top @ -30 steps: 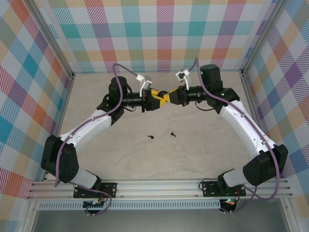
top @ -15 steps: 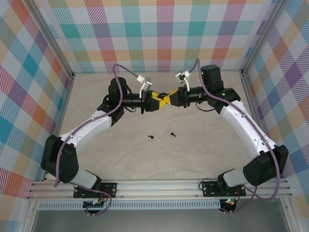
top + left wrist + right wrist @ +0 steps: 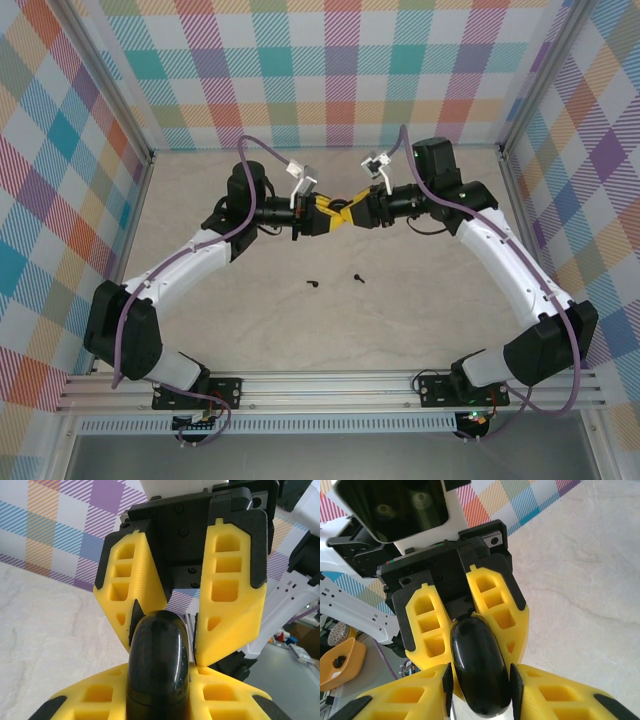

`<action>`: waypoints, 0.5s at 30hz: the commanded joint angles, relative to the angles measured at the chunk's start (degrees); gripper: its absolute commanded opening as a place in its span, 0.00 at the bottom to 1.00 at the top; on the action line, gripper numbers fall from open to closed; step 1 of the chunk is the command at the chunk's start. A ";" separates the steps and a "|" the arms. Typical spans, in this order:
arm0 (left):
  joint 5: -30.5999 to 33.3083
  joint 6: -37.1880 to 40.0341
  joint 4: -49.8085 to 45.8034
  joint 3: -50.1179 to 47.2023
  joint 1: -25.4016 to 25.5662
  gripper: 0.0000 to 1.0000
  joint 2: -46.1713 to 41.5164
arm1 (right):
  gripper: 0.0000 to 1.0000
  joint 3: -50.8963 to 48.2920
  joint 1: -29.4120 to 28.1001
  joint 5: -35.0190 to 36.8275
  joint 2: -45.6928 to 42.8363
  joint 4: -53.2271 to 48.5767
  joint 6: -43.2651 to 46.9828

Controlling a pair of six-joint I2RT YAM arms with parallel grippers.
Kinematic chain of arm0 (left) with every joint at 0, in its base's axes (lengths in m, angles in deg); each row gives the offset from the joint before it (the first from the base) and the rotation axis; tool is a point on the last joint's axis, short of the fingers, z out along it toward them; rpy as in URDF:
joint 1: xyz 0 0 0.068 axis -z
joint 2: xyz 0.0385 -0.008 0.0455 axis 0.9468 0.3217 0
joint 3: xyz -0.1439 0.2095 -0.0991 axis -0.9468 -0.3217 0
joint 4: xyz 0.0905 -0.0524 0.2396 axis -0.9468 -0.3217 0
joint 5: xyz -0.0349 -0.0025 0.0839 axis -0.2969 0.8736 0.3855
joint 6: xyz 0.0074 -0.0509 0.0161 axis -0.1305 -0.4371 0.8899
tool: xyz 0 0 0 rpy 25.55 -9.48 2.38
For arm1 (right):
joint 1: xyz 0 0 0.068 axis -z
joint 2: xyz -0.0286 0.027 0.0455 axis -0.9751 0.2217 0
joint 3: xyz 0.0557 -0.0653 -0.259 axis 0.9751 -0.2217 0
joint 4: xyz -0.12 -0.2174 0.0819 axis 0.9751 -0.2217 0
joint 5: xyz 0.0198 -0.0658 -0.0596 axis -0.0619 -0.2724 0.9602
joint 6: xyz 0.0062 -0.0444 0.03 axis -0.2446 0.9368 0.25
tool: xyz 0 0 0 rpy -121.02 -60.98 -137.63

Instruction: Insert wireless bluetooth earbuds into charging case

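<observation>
Clamping the black case [image 3: 157, 650], the left gripper [image 3: 327, 213] mostly hides it from above.

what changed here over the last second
The left claw closed onto the black charging case held between both claws. The right claw seems to be loosening, though its grip is hard to judge. Both arms barely shifted. The two black earbuds stayed put on the table.

A plaid wall [image 3: 330, 70] stands beyond the right gripper [image 3: 481, 680]. Marbled beige tabletop [image 3: 400, 320] lies beneath it. An orange bowl [image 3: 340, 662] sits off to one side.
</observation>
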 commanded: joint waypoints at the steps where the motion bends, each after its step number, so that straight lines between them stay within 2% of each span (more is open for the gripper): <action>1: 1.22 8.76 -3.08 1.58 0.57 0.10 -3.29 | 0.39 1.11 -0.92 1.00 -0.57 -3.49 1.15; 15: 0.92 15.69 -7.99 1.57 0.93 0.10 -3.13 | 0.42 0.67 -0.91 9.07 -2.40 -1.38 -1.25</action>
